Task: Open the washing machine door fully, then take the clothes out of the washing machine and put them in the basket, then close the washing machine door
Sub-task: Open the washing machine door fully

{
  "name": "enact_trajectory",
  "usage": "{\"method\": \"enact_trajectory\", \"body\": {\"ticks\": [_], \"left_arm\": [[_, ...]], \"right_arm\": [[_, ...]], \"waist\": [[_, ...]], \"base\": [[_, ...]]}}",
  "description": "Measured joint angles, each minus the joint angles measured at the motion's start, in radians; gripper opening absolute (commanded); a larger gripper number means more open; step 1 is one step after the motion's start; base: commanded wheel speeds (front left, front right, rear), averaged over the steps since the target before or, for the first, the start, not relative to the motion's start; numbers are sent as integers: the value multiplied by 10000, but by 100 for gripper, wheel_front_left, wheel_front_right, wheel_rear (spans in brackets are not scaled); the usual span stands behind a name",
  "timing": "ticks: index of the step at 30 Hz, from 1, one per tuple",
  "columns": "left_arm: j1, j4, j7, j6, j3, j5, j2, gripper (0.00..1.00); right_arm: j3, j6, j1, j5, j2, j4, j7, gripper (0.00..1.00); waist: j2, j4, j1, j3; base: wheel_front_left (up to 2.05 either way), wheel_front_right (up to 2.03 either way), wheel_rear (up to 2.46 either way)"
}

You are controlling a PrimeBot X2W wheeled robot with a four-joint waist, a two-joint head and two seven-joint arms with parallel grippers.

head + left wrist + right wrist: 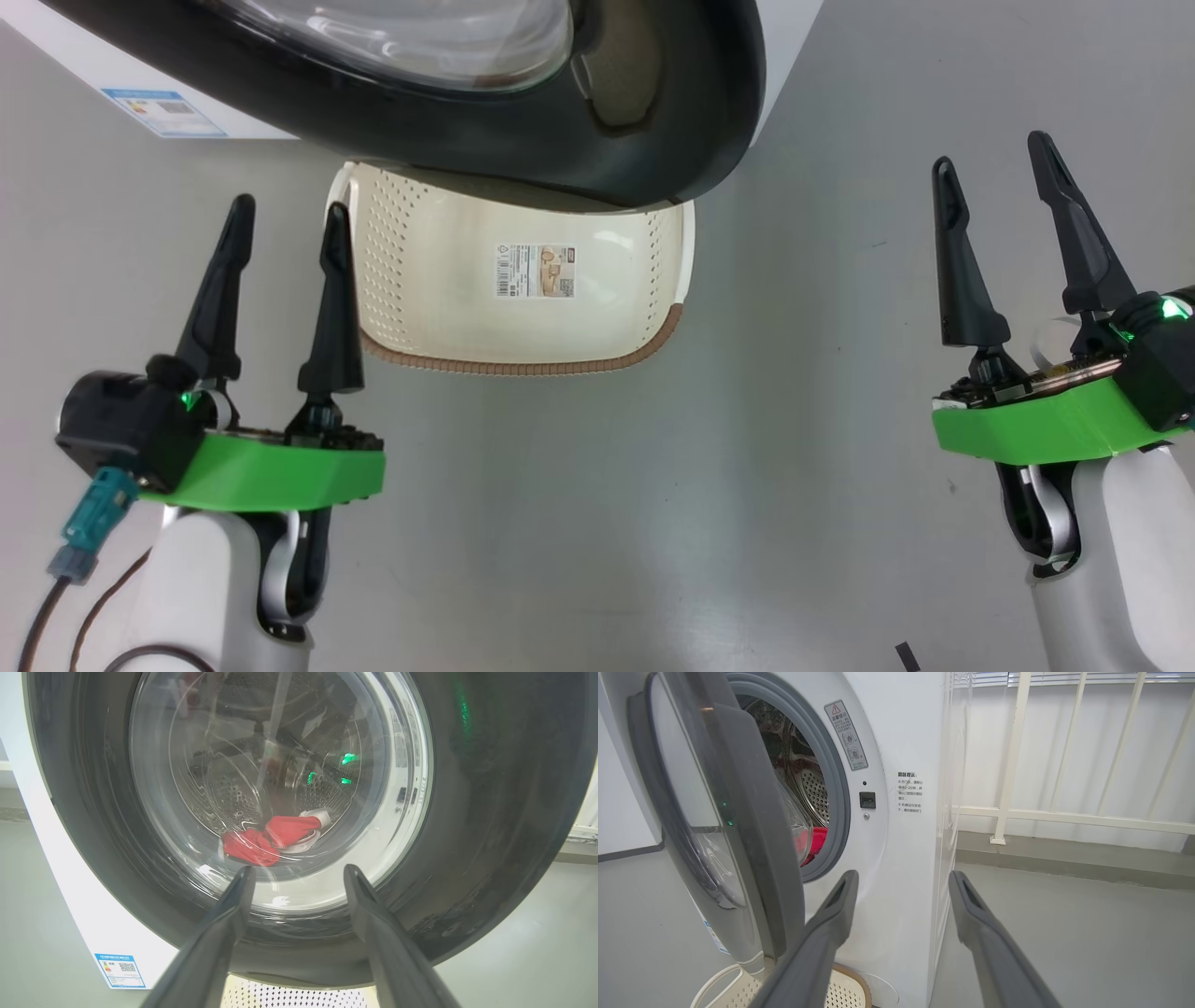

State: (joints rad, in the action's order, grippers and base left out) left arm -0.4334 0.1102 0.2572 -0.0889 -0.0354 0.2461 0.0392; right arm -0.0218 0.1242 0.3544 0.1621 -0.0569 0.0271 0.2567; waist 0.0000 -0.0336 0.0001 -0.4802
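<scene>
The washing machine door [523, 149] stands partly open, its black rim and glass bowl hanging over the far part of the basket [523, 317]. The cream basket lies empty on the floor, sticker on its bottom. My left gripper [285, 219] is open just left of the basket and faces the door [490, 812]. Red clothes [266, 842] show through its glass, lying in the drum. My right gripper [991, 159] is open to the right, apart from everything. Its wrist view looks at the washing machine [906, 858], the door's edge [752, 835] and the red clothes [817, 842] behind the grey ring.
Grey floor lies between my arms and to the right of the machine. A white railing [1017, 765] runs along the wall at the right. A blue label [163, 112] marks the machine's lower front. Cables hang by my left forearm [84, 551].
</scene>
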Motion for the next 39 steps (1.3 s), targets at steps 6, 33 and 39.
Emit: {"method": "enact_trajectory", "body": {"ticks": [6,33,39], "left_arm": [[0,0,0,-12,42,-2,-4,100],[31,161,0,-84,-63,-6,-69,100],[34,209,0,-81,-217,29,-73,100]], "right_arm": [[-10,0,35,1043,2,48,0,0],[984,-4,5000,15574,-140,4010,-6078,0],[1081,-4,6187,17098,-525,5074,-7935,0]], "waist": [[0,-53,0,-27],[0,-389,0,-86],[0,-518,0,-125]], "base": [[0,0,0],[0,0,0],[0,0,0]]}}
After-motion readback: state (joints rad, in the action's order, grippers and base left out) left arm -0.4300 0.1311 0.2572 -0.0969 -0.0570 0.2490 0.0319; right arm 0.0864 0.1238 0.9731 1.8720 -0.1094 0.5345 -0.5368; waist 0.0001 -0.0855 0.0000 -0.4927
